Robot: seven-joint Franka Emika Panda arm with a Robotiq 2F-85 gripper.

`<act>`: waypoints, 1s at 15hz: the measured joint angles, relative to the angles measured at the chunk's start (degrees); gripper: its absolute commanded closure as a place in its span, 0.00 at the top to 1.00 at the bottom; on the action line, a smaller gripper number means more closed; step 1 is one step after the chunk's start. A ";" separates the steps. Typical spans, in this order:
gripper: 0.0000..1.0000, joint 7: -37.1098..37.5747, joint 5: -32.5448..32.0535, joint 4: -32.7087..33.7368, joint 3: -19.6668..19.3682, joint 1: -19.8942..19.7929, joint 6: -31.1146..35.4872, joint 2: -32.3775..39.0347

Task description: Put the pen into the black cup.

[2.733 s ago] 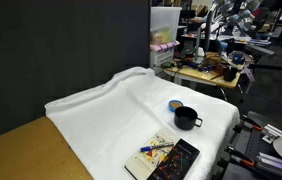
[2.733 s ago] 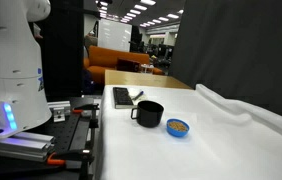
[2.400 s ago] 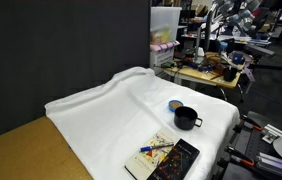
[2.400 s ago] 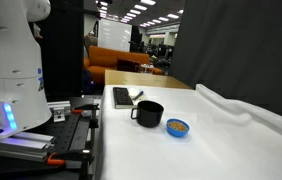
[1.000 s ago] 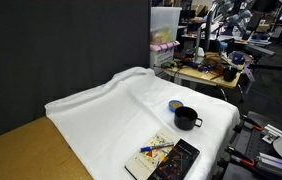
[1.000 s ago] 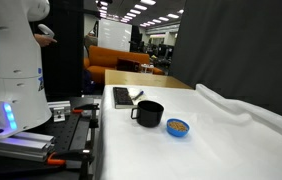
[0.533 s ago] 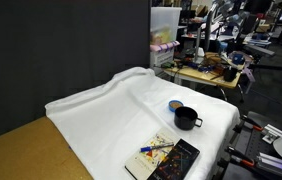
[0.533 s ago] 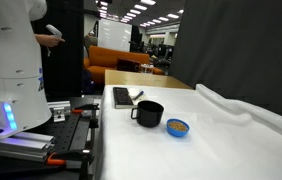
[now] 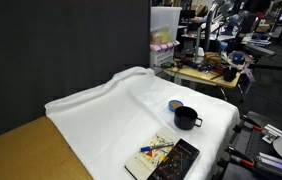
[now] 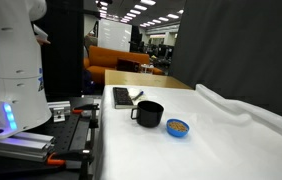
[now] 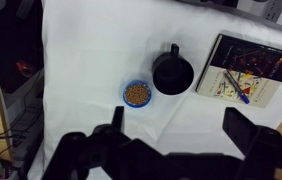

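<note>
The black cup (image 11: 171, 74) stands upright on the white cloth, handle pointing up in the wrist view; it also shows in both exterior views (image 9: 186, 119) (image 10: 148, 113). The dark blue pen (image 11: 238, 92) lies on the cover of a colourful book (image 11: 256, 62), to the right of the cup; in an exterior view the pen (image 9: 161, 147) lies on that book (image 9: 153, 156). My gripper (image 11: 179, 128) hangs high above the cloth, open and empty, with its two dark fingers (image 11: 116, 120) spread wide, below the cup in the picture. Only one of the exterior views shows it.
A flat blue dish (image 11: 136, 94) with brown contents sits close beside the cup. The black half of the book's cover lies near the table edge. The white robot base (image 10: 6, 70) stands beside the table. The cloth (image 9: 101, 110) is bunched along the far side.
Nothing on the table has moved. My arm and gripper have moved sideways, and a person in the background behind the robot base shifted an arm.
</note>
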 measured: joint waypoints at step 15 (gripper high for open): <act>1.00 0.96 0.00 0.06 8.44 6.24 1.10 4.40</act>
